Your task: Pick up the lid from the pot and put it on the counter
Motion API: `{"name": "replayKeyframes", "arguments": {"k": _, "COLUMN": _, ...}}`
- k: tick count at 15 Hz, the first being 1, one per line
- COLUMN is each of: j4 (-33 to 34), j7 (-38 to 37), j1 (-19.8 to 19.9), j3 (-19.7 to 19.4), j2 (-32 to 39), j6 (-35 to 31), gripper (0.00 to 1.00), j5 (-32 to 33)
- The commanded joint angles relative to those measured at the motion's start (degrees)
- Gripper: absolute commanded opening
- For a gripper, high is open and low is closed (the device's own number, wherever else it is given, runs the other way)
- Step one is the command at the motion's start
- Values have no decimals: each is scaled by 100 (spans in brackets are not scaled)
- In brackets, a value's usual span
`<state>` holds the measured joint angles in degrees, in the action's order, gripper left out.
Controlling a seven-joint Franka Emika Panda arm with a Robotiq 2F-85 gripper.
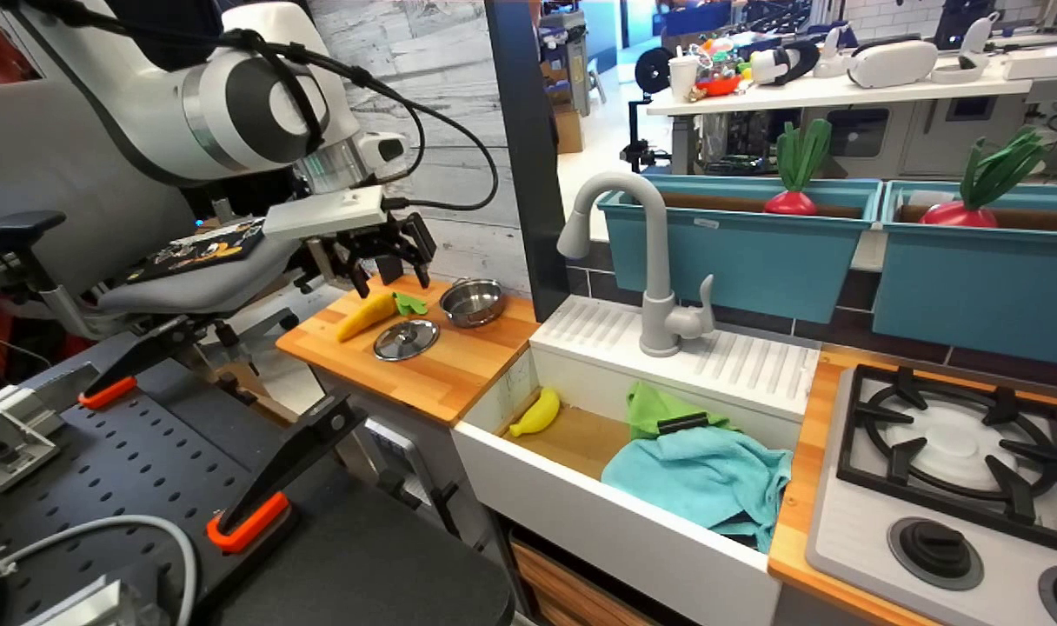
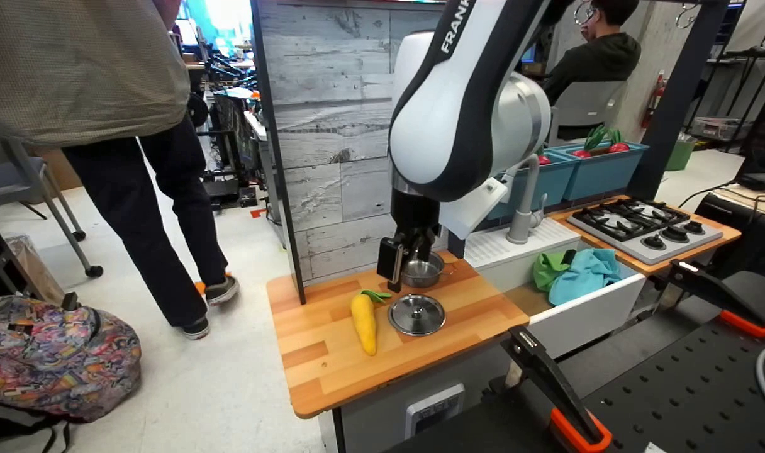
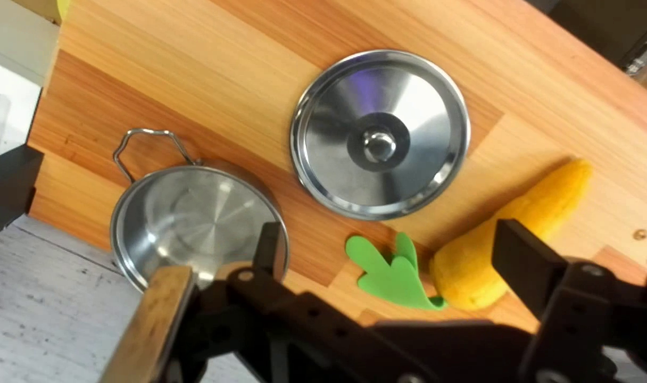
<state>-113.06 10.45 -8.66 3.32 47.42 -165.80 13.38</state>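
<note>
The round silver metal lid (image 1: pixel 407 340) (image 2: pixel 416 315) (image 3: pixel 379 127) lies flat on the wooden counter (image 1: pixel 450 374) (image 2: pixel 332 377) (image 3: pixel 217 74), knob up. The small silver pot (image 1: pixel 472 303) (image 2: pixel 423 273) (image 3: pixel 196 213) stands uncovered beside it, apart from the lid, nearer the wall. My gripper (image 1: pixel 392 280) (image 2: pixel 409 270) (image 3: pixel 395 252) is open and empty above the counter. In the wrist view one finger overlaps the pot's rim and the other overlaps the yellow vegetable, with the lid ahead of the fingers. In an exterior view the gripper partly hides the pot.
A yellow plush vegetable (image 1: pixel 368 316) (image 2: pixel 364 322) (image 3: pixel 472 266) with green leaves (image 3: pixel 392 279) lies beside the lid. A grey wooden wall panel (image 1: pixel 415 69) stands behind the counter. A white sink (image 1: pixel 615 548) with a banana (image 1: pixel 539 412) and cloths adjoins it, below a faucet (image 1: pixel 657 261).
</note>
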Motion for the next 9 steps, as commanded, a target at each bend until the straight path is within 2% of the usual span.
{"name": "replayKeyframes", "arguments": {"k": 1, "j4": -77, "j7": 10, "j1": 24, "j3": 40, "j2": -119, "j6": 29, "gripper": 100, "j5": -9}}
{"name": "replayKeyframes", "arguments": {"k": 9, "j4": -252, "j7": 13, "j1": 53, "j3": 63, "j2": -282, "j6": 44, "gripper": 100, "j5": -13}}
